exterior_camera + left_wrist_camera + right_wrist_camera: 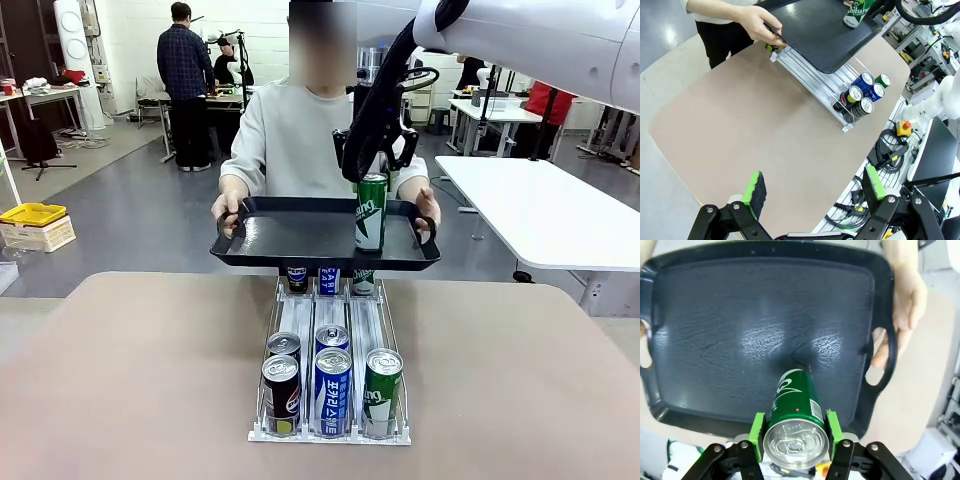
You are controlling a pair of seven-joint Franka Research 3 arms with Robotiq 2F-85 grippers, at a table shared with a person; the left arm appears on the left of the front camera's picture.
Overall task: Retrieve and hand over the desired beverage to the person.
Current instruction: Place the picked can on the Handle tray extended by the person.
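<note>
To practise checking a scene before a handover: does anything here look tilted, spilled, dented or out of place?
Nothing stands out. The green can stands upright on the black tray, gripped by the right pincer; the person's hands hold the tray level; the cans in the rack stand upright. No spill shows.

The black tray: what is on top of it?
One upright green can, clamped by the right gripper; the tray is otherwise bare. The can's base is in view, resting on the tray.

There are three black Pepsi cans [281, 395], three blue cans [332, 390] and three green cans [382, 392], one black tray [290, 235] and one clear can rack [365, 320].
</note>
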